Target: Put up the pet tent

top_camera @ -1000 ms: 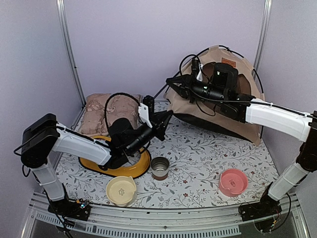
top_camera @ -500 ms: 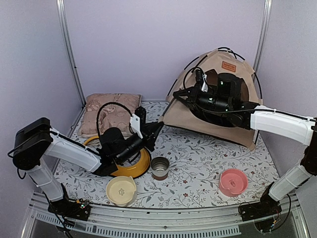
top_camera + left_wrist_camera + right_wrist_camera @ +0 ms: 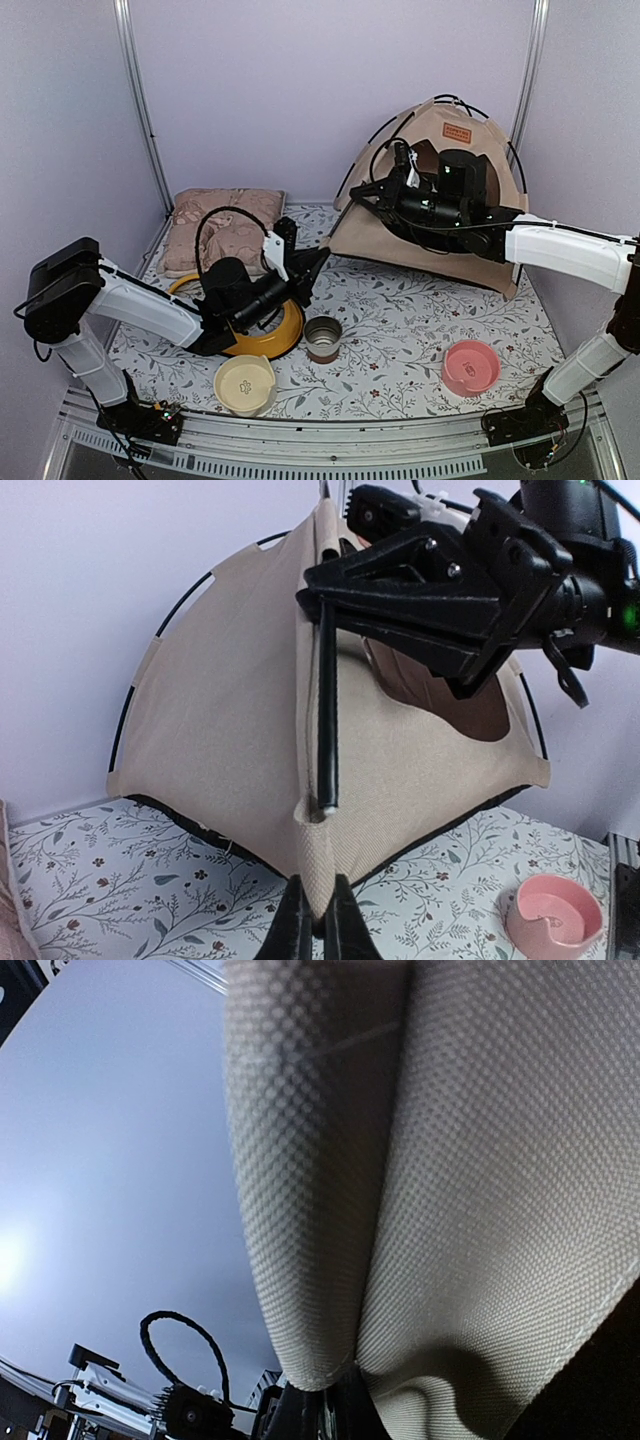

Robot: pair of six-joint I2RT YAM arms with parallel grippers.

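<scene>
nearest the arm bases, a cream bowl [image 3: 245,383] and a pink bowl [image 3: 470,367] sat on the floral table cover [image 3: 400,320], well apart, one left and one right. just beyond them stood a steel cup [image 3: 322,337], close beside a yellow dish [image 3: 270,340] that lay under the left arm.

the left gripper [image 3: 318,258] reached out low over that dish toward the back right. in its wrist view its fingers [image 3: 292,925] were drawn together, with the tip of the tent's near corner pinched between them.

the pet tent [image 3: 395,243] stood upright at the back right of the table, against the wall, its round opening facing forward. the right gripper [image 3: 352,190] was clamped on the front ridge seam higher up, where a thin black pole [image 3: 327,710] ran down the fabric. the right wrist view showed a fold of tan cloth filling the right part of the frame, held at the base of the fingers. a small brown label [image 3: 460,131] sat near the peak.

at the back left, a pinkish patterned cushion [image 3: 215,225] lay flat against the wall, apart from the tent.
</scene>
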